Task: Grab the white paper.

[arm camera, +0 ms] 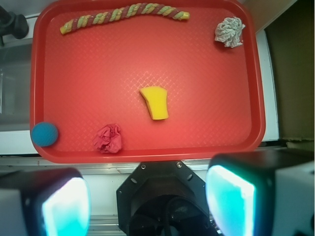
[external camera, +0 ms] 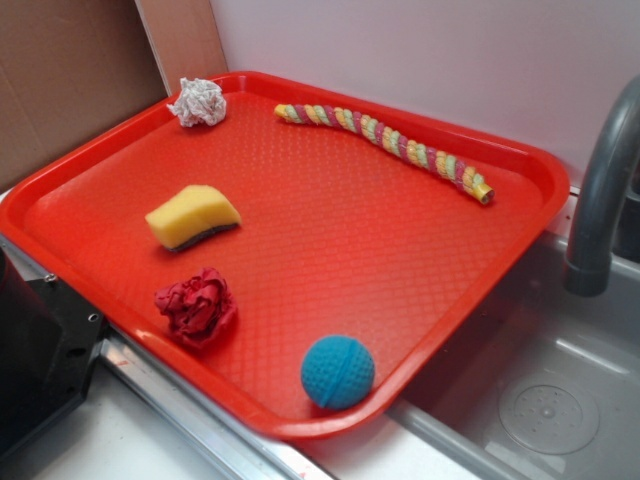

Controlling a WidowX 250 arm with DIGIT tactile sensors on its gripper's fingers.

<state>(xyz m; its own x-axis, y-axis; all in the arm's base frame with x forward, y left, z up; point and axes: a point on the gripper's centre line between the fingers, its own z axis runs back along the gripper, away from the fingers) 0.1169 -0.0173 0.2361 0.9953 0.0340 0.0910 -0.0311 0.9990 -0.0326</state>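
Observation:
The white paper is a small crumpled white-grey ball at the far left corner of the red tray; the wrist view shows it at the tray's upper right. My gripper hangs high above the robot's black base, off the tray's near edge and far from the paper. Its two cyan-padded fingers stand wide apart with nothing between them. In the exterior view only the black base shows at the lower left; the gripper itself is out of frame.
On the tray also lie a yellow sponge, a red crumpled paper ball, a blue ball and a striped rope toy. A grey faucet and sink stand to the right.

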